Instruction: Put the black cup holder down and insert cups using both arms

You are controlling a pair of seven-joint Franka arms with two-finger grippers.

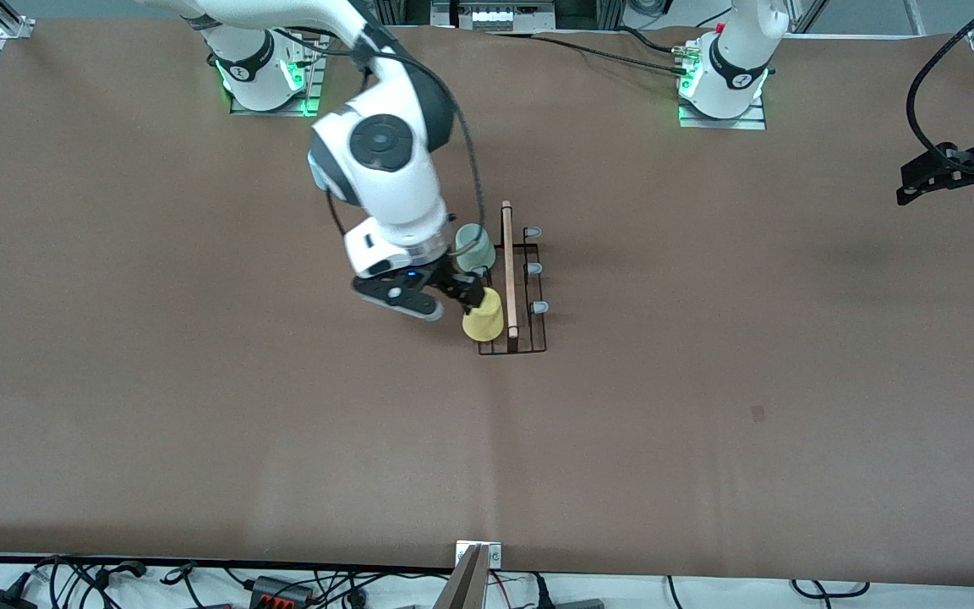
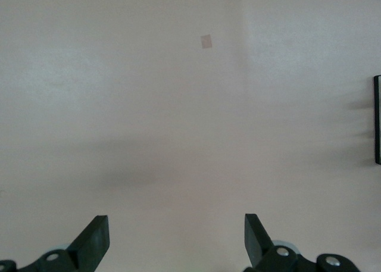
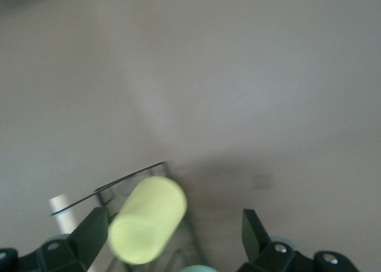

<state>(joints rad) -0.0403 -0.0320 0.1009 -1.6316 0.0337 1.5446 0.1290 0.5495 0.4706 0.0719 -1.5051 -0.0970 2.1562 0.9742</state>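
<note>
The yellow cup (image 1: pixel 484 315) sits tilted on a peg of the black cup holder (image 1: pixel 514 292), at its end nearer the front camera, beside the wooden rod. The right claw (image 1: pixel 445 296) is spread, the cup beside one finger rather than pinched. The left claw (image 2: pixel 177 239) waits spread over bare surface (image 1: pixel 707 381) at the left arm's end

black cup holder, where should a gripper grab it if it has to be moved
Grip the light wooden rod handle on the black cup holder from straight above, near its middle, fingers closing across it. It runs along the top, and the yellow cup and mint cup crowd one side.

left arm (image 1: pixel 973 165) cut off at frame edge, mint cup (image 1: pixel 476 245) partly hidden
</note>
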